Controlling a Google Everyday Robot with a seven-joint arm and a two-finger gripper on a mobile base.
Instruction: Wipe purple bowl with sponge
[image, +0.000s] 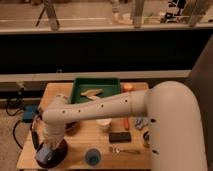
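The purple bowl (59, 151) sits at the front left corner of the wooden table (80, 160), dark and glossy. The light-blue sponge (44, 155) lies in the bowl's left part, under my gripper (46, 150). The gripper hangs slightly tilted from the white arm and sits on the sponge, pressing it into the bowl. The arm hides the upper part of the bowl.
A round blue cup (93, 157) stands right of the bowl. A black block (120, 136), a spoon (122, 149), a white cup (103, 123), an orange item (126, 122) and a green tray (97, 90) with pale items lie further back and right. A brown bowl (72, 126) sits behind the arm.
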